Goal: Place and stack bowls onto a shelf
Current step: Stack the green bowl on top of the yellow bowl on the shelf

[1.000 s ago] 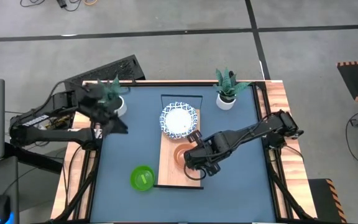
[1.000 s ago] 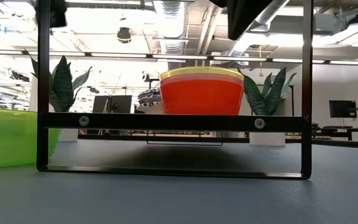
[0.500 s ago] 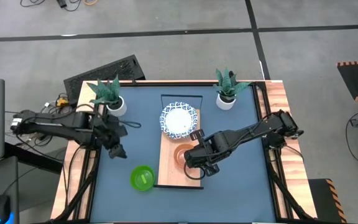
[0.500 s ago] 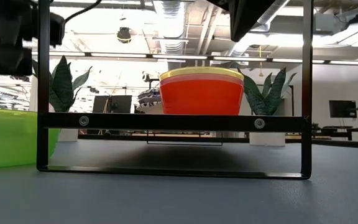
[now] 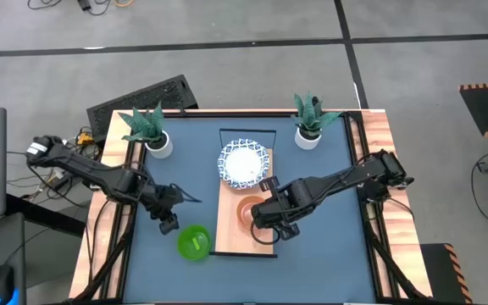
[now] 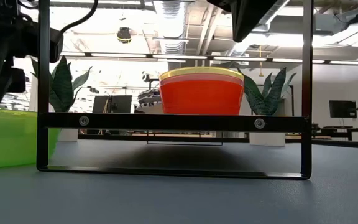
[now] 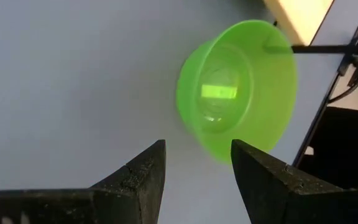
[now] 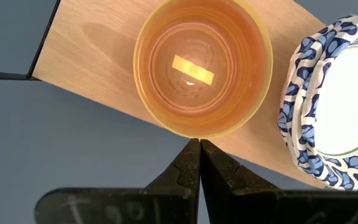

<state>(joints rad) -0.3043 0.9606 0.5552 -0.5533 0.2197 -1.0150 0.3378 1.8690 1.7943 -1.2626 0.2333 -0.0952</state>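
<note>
A light-wood shelf [image 5: 230,230] stands on a black frame [image 6: 173,121] in the middle of the blue table. On it sit a yellow bowl nested in a red one [image 5: 246,208] [image 8: 202,68] [image 6: 201,93] and, farther back, a white bowl with a blue-patterned rim [image 5: 245,163] [image 8: 337,118]. A green bowl [image 5: 194,242] [image 7: 238,93] [image 6: 11,137] rests upright on the table, left of the shelf's near end. My left gripper [image 5: 167,224] [image 7: 197,158] is open and empty, just left of the green bowl. My right gripper [image 5: 263,222] [image 8: 199,146] is shut and empty, above the yellow bowl's right rim.
Two white plant pots [image 5: 158,142] [image 5: 309,135] stand at the table's far corners. A black panel [image 5: 142,97] lies beyond the far left corner. Bare blue table shows in front of the shelf and to its right.
My left gripper has swung from the far left, by the left plant pot, toward the table's near edge and down, and is now beside the green bowl. The bowls have not moved.
</note>
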